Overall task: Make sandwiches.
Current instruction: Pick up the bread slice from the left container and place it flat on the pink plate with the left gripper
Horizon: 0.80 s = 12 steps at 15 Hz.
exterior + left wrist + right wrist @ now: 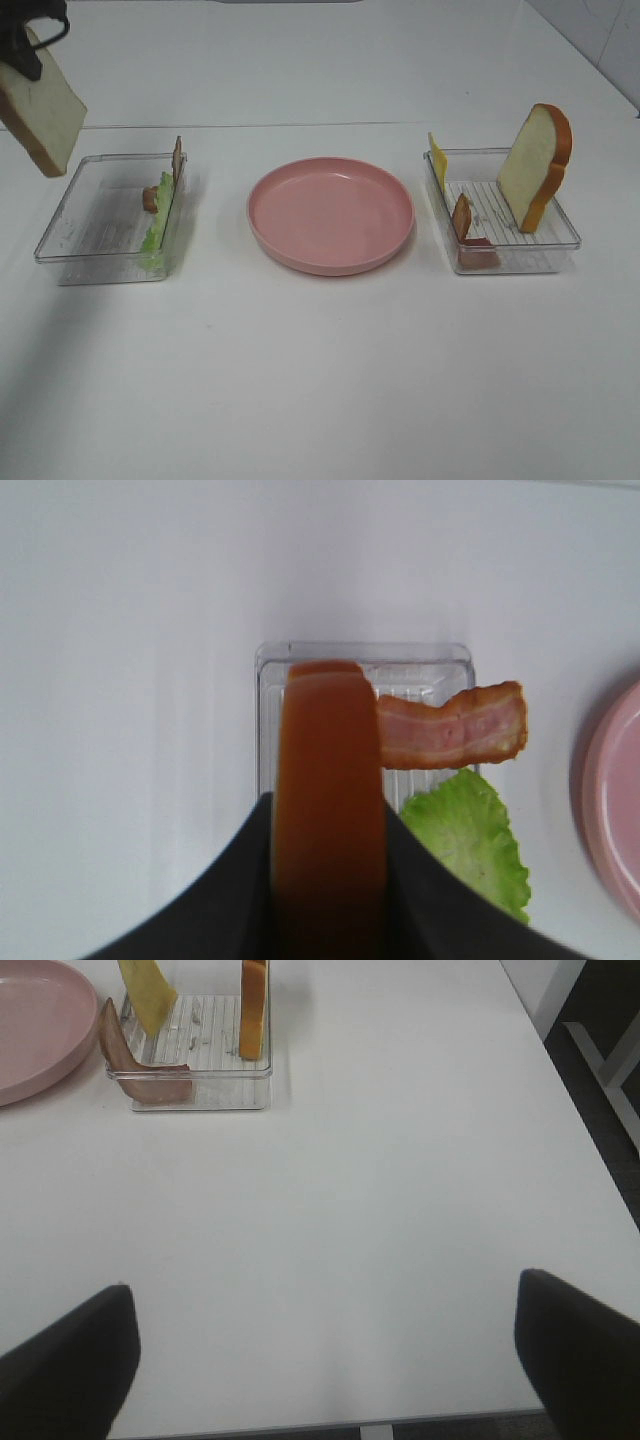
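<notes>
My left gripper (pixel 32 40) is at the far left, raised above the left clear tray (pixel 75 240), shut on a bread slice (pixel 42 112) that hangs white face out. In the left wrist view the slice's orange-brown crust (pixel 328 790) sits between the dark fingers (pixel 225 900). Below it the left tray (pixel 268 720) holds a bacon strip (pixel 455 727) and lettuce (pixel 470 840). The right tray (pixel 560 240) holds another bread slice (pixel 535 165), a yellow cheese square (pixel 437 160) and bacon (pixel 464 218). My right gripper (pixel 325 1355) is open over bare table, its dark fingers (pixel 70 1370) far apart.
A round pink plate (pixel 330 215) sits between the two trays; its edge shows in the left wrist view (pixel 610 800) and the right wrist view (pixel 40 1020). The white table's right edge (pixel 590 1150) drops off near the right arm.
</notes>
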### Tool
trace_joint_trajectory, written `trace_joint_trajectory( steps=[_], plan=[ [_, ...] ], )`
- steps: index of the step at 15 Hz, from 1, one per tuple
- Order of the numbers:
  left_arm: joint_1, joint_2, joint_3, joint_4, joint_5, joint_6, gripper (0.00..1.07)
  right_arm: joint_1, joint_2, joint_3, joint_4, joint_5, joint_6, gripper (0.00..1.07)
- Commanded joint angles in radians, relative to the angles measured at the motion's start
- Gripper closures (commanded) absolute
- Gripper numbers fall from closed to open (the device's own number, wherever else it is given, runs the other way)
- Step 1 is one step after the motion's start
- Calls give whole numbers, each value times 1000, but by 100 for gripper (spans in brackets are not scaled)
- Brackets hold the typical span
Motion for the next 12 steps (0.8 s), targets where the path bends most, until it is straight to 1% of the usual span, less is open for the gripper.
trace_joint_trajectory(
  steps=[1, 3, 4, 6, 7, 8, 9, 10, 12],
  plan=[
    [-28, -78, -77, -11, 16, -11, 107, -5, -31, 4, 3, -5, -4, 9],
    [-65, -89, -116, -29, 15, -11, 107, -5, -31, 4, 3, -5, -4, 9],
    [-107, -87, -140, -81, -1, -11, 107, -5, -30, 4, 3, -5, -4, 9],
    [-151, -86, -140, -131, -47, -10, 107, -5, -30, 4, 3, -5, -4, 9],
    [-180, -82, -140, -179, -84, -10, 107, -5, -30, 4, 3, -5, -4, 9],
    [-204, -75, -140, -226, -119, 0, 107, -5, -30, 4, 3, -5, -4, 9],
    [-240, -47, -140, -300, -152, 27, 107, -5, -30, 4, 3, -5, -4, 9],
    [-252, -36, -140, -326, -158, 36, 107, -5, -30, 4, 3, -5, -4, 9],
    [-297, 22, -140, -433, -172, 73, 107, -5, -30, 4, 3, -5, -4, 9]
  ],
)
